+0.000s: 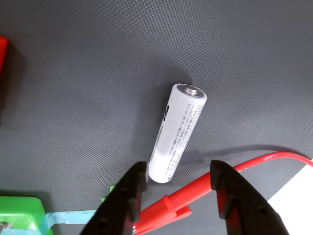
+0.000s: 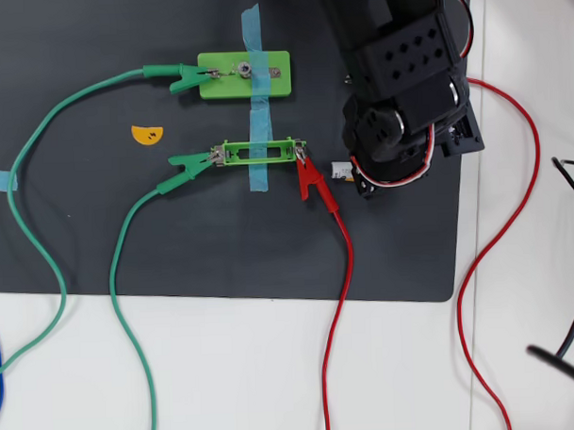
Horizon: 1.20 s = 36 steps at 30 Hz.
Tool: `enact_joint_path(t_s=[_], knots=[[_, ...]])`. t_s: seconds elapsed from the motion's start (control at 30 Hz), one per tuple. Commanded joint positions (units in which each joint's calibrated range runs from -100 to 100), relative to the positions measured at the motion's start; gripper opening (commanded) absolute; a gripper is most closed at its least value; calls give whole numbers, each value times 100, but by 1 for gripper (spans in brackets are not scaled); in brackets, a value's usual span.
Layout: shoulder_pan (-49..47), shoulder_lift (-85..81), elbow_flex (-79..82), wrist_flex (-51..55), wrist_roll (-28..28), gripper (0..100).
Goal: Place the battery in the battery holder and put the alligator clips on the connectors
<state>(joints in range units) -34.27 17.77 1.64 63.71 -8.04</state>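
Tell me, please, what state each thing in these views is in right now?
battery: lying on the mat, ungripped.
gripper: open, straddling the battery's near end.
battery holder: empty, taped down.
red clip: on the holder's right tab.
green clip: on its left tab.

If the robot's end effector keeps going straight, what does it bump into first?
Most likely the small white-silver cylindrical battery: its near end lies between the open end effector tips in the wrist view. Depth is unclear, though.
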Motion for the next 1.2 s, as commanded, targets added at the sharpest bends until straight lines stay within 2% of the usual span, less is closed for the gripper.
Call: enact_joint_path(t_s=[0.0, 1.17], knots=[[191, 23, -85, -49, -6, 12], [312, 388, -217, -49, -189, 12]])
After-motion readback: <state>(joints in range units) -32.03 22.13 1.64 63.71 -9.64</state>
